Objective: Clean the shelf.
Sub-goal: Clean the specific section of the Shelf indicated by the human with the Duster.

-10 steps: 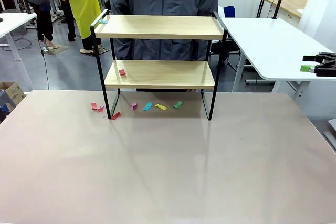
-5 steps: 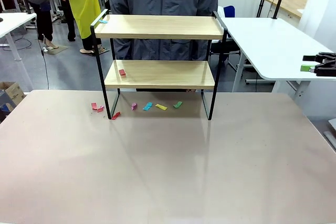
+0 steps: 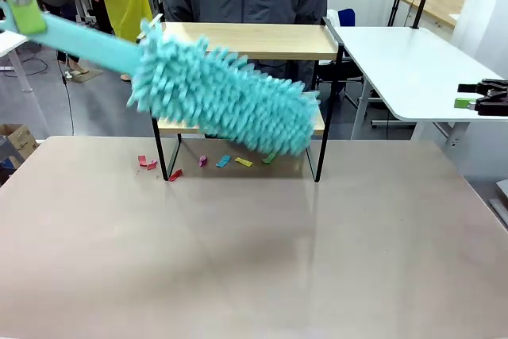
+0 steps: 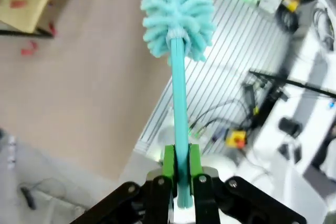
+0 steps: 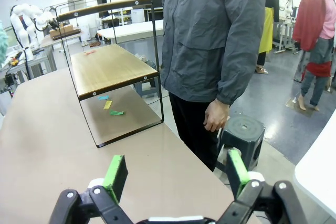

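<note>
Front view: teal duster (image 3: 222, 105) has swung down into centre frame, across the shelf (image 3: 278, 40) at upper middle; wiping not yet begun. Left gripper (image 4: 181, 156) clamped on its handle, right gripper (image 5: 176, 171) jaws apart, empty.

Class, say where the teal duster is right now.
In the front view the duster slants from the upper left, its fluffy head before the shelf; the left gripper holds its handle.
</note>
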Motion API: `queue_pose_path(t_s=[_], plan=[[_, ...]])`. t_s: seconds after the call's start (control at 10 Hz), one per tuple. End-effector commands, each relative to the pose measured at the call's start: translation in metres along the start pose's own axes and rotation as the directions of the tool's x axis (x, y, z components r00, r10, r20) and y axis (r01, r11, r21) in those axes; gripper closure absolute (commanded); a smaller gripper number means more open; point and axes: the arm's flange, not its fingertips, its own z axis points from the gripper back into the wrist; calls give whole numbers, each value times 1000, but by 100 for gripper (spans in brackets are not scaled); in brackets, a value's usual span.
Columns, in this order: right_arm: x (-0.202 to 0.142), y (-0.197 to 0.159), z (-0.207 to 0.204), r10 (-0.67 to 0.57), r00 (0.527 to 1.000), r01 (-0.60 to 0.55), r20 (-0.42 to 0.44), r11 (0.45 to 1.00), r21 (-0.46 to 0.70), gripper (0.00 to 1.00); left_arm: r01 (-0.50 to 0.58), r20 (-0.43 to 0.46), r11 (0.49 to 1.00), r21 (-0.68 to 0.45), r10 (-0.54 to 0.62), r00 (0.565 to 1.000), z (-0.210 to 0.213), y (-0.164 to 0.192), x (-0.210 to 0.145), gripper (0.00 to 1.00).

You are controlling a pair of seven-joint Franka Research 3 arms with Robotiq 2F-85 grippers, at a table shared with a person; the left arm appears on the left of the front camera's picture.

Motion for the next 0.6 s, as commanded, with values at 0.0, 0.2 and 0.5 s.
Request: queue_pose_path(t_s=[0.0, 0.2, 0.5], plan=[[4, 1, -2, 6, 1000, -6, 2, 1000, 2, 0, 67, -138, 993, 101, -53, 989, -20, 13, 6, 87], [4, 1, -2, 6, 1000, -6, 2, 1000, 2, 0, 101, -285, 991, 91, -71, 956, -64, 27, 19, 87], [4, 1, -2, 6, 1000, -6, 2, 1000, 2, 0, 104, -331, 988, 112, -62, 942, -105, 38, 31, 87]])
